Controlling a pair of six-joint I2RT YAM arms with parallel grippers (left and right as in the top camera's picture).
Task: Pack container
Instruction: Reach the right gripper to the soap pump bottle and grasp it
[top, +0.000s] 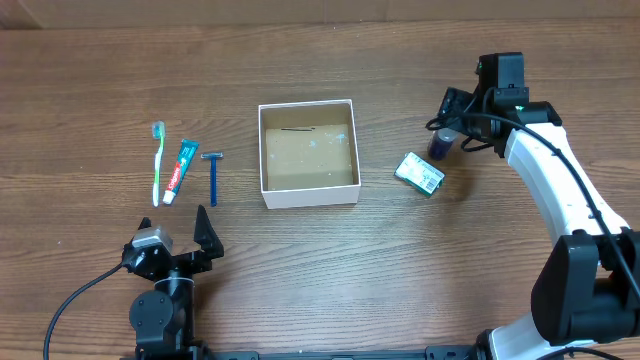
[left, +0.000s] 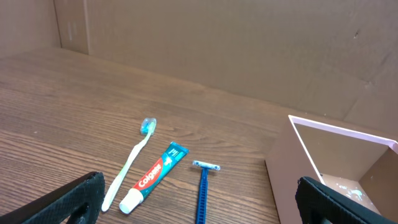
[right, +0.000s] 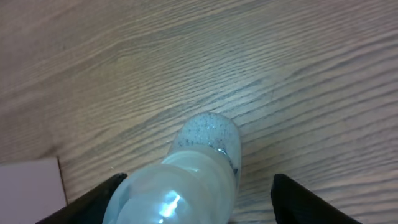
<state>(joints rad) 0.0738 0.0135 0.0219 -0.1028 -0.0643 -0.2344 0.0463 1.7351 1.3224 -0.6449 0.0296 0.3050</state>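
The container (top: 308, 184) is a square, shallow white box with a brown floor at the table's middle; its wall shows in the left wrist view (left: 283, 180). It holds no toiletries. A dark spray bottle with a clear cap (top: 441, 144) stands at the right. My right gripper (top: 452, 128) is open around it. In the right wrist view the cap (right: 208, 140) sits between the fingers (right: 196, 190), with a gap on the right side. My left gripper (top: 172, 240) is open and empty near the front left; its fingers frame the left wrist view (left: 199, 186).
A green-and-white toothbrush (top: 157, 160), a Colgate toothpaste tube (top: 181, 170) and a blue razor (top: 213, 176) lie side by side left of the box; all three also show in the left wrist view. A green packet (top: 420, 172) lies right of the box.
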